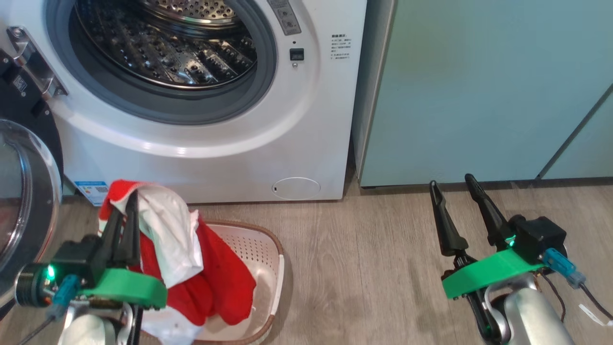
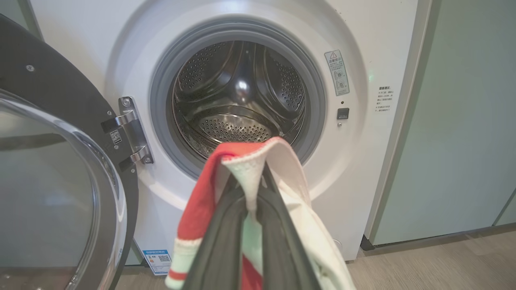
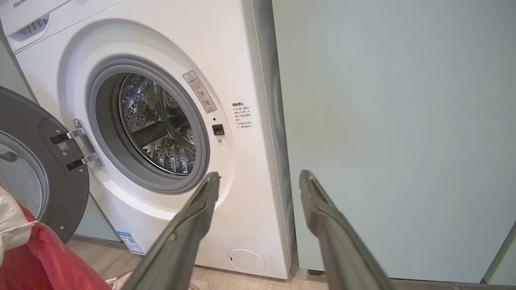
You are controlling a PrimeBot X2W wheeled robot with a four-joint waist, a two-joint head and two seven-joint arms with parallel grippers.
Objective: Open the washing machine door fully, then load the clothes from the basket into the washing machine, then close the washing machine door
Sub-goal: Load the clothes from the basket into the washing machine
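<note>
Over the left end of the basket [image 1: 261,249], which sits on the floor [image 1: 364,249] before the washing machine [image 1: 268,143], the clothes [image 1: 191,258] hang as a red and white bundle. Their upper fold is pinched between the narrow, closed fingers of the left claw [image 1: 127,211], while the lower folds trail down into the basket. The fabric looks light, limp and not at all fragile. It will likely droop and swing with any move, and a loose tail could snag on the basket rim or the grey gasket. The hold sits on a bunched edge near the white trim, seemingly several layers thick, which is a sound place to grip. A pinch on one thin layer would probably slip. The drum [image 1: 167,52] gapes just above and beyond. The door [image 1: 45,182] stands swung out at the left. The right claw [image 1: 451,182] hovers wide and empty over bare floor near the green cabinet [image 1: 479,96].
</note>
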